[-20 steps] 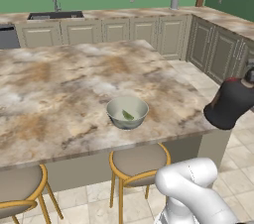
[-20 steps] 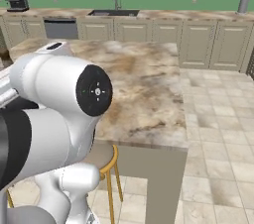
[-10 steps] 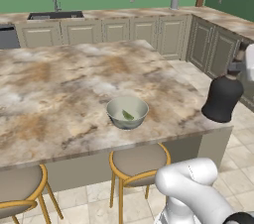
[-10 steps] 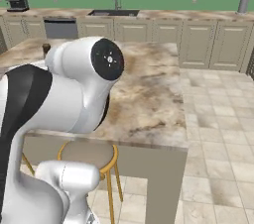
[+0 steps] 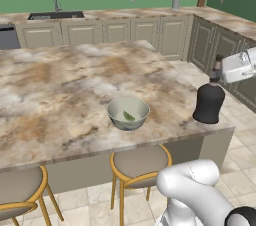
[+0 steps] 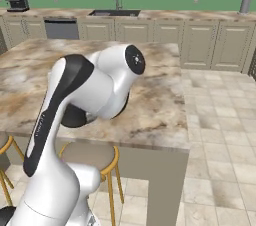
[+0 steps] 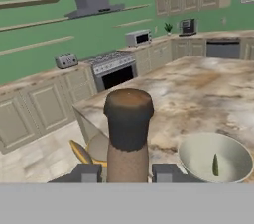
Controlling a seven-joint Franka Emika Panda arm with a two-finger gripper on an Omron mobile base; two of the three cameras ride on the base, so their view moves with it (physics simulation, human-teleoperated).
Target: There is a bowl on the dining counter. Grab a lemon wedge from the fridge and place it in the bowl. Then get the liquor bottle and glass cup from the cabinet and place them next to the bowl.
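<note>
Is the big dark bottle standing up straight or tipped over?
Upright. The bottle is held in the air by the gripper near the counter's corner, neck pointing up, beside the bowl.

No legible text or labels anywhere

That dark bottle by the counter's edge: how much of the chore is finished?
Done: a lemon wedge lies in the pale round bowl on the marbled dining counter. In hand: the gripper clasps the dark liquor bottle's neck at the counter's corner, beside the bowl. Left: set it down and fetch the glass cup.
</note>
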